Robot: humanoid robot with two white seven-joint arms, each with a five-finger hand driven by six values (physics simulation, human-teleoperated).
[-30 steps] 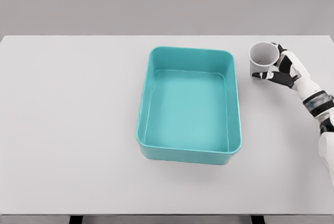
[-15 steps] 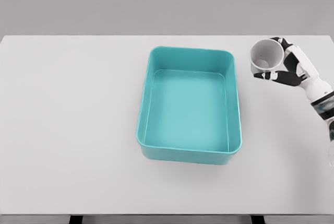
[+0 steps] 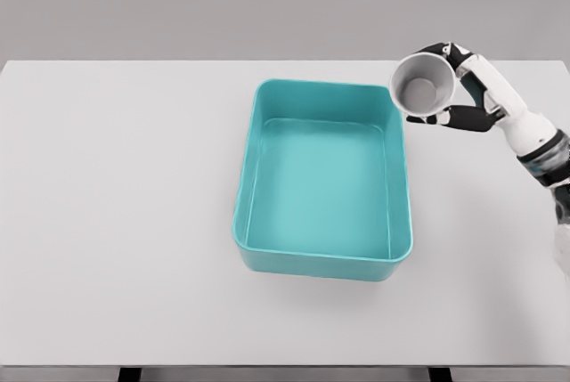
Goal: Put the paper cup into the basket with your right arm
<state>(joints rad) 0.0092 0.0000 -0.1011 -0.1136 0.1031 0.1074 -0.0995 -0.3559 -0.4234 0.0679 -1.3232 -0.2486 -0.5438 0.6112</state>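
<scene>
A white paper cup (image 3: 424, 86) hangs in the air, its open mouth facing the camera, held by my right hand (image 3: 456, 90) whose fingers wrap around it from behind and below. The cup sits just right of the far right corner of the teal basket (image 3: 246, 188), overlapping its rim in this view. The basket is a rectangular tub with rounded corners, standing in the middle of the white table (image 3: 116, 213), with nothing inside. My right arm (image 3: 534, 137) reaches in from the right edge. No left arm shows.
My right hand has lifted the cup off the table and carried it left and up, toward the basket's far right corner. The cup now tilts more toward the camera.
</scene>
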